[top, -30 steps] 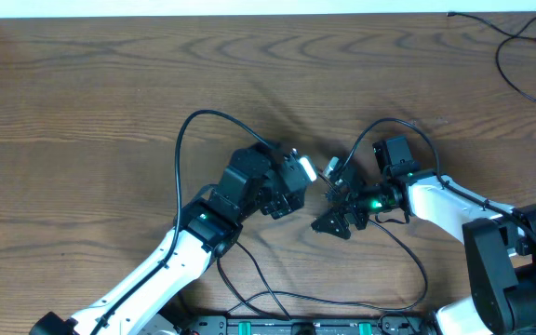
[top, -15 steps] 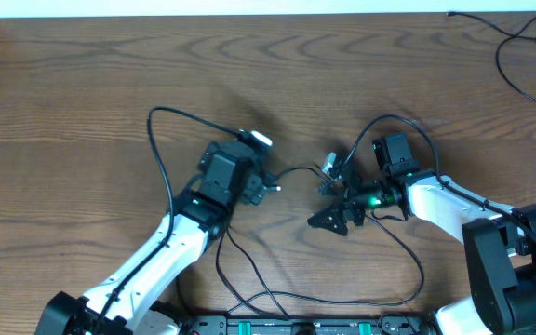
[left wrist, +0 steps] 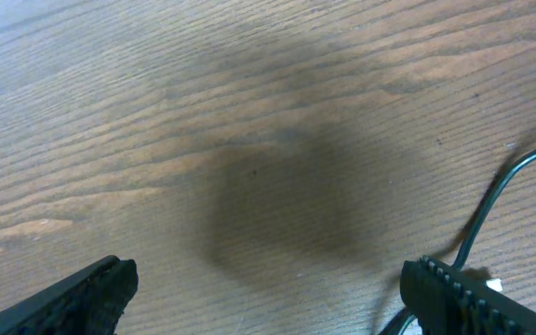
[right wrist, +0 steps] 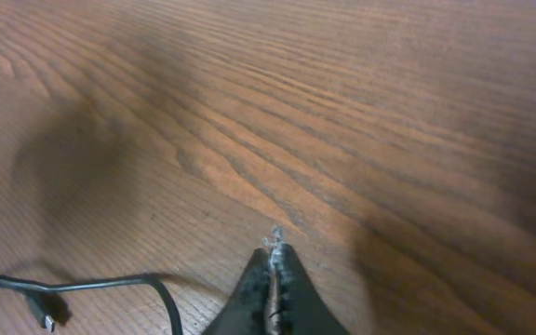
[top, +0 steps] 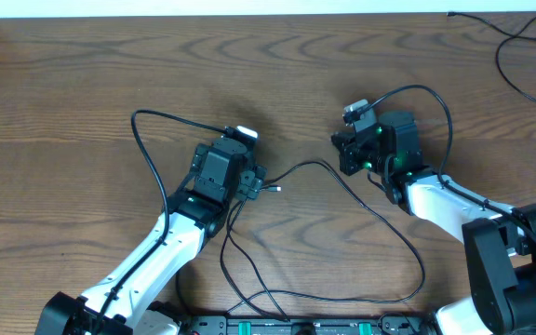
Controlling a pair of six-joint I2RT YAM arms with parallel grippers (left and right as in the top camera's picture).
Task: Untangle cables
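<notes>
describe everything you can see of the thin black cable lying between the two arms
The black cable is a thin, flexible cord with a small plug at one end. It lies slack on the wooden table, plug close beside the left gripper, arching toward the right gripper, then sweeping down in a wide loop toward the table's near edge. In the right wrist view it lies flat, apart from that shut gripper. Its other end cannot be traced.

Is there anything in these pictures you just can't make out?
- Overhead: the far cable runs off the right edge; its end is cut off.
- Right wrist: the right gripper is shut; whether it pinches anything is too small to tell.
- Overhead: the middle cable runs toward the bottom edge, where its end cannot be followed.
</notes>
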